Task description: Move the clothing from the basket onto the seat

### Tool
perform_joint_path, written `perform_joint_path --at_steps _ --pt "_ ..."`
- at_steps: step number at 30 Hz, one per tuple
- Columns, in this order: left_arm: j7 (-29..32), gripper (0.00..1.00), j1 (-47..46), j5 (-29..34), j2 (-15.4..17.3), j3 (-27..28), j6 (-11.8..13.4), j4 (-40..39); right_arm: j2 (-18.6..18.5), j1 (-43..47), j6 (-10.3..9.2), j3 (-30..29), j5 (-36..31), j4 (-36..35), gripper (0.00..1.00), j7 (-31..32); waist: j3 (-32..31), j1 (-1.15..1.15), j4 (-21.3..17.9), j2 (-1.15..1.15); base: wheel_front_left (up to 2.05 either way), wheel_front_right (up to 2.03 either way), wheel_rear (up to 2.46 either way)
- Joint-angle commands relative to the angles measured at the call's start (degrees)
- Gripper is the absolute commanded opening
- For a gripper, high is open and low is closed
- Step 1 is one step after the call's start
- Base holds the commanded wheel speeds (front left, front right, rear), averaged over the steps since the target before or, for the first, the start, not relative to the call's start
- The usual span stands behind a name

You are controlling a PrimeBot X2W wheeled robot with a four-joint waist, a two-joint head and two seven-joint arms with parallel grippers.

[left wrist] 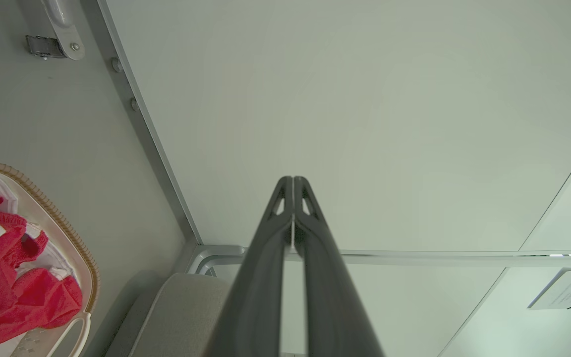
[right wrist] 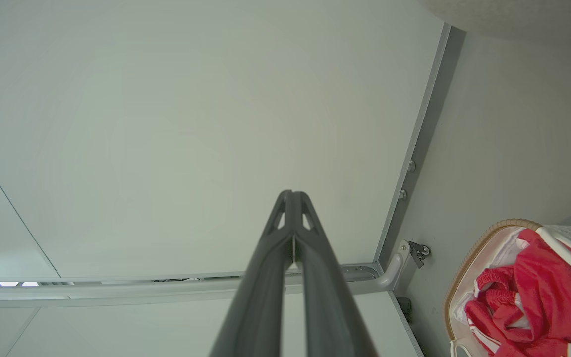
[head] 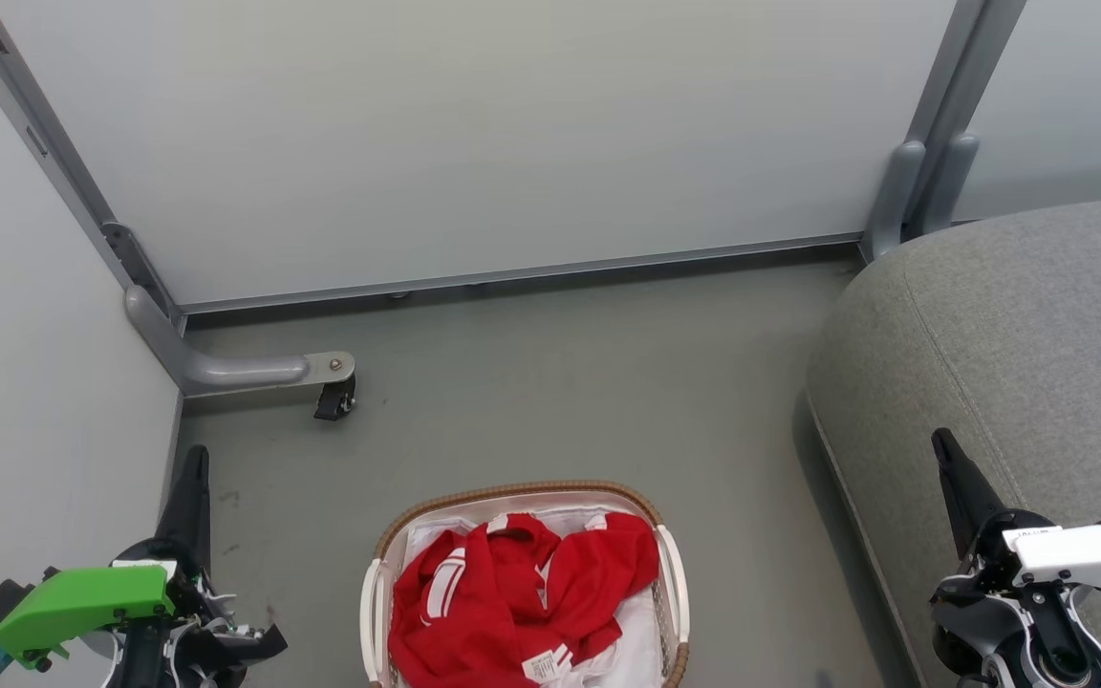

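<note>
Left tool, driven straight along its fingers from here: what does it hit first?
Most likely the pale partition panel. The shut left tool points squarely at it, with nothing between in the left wrist view. Distance is unclear. The basket sits well off that line.

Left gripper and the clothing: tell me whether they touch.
Apart. The head view shows the left gripper over bare floor left of the basket, clear of the clothing inside.

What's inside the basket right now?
Inside the basket: the red clothing, bunched up, its white label showing, lying on a white liner. The basket's floor and anything beneath the pile are covered, so I cannot tell.
</note>
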Motion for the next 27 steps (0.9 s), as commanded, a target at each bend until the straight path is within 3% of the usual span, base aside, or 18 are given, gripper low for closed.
perform_joint_path --at_steps 1,27 --pt "0.12 0.0 -0.58 -0.16 0.28 0.08 -0.23 -0.09 -0.33 -0.48 -0.02 -0.1 0.2 -0.22 0.0 0.15 0.0 0.0 0.0 0.0 0.0 0.0 0.0" --pt "0.12 0.0 -0.58 -0.16 0.28 0.08 -0.23 -0.09 -0.33 -0.48 -0.02 -0.1 0.2 -0.22 0.0 0.15 0.0 0.0 0.0 0.0 0.0 0.0 0.0"
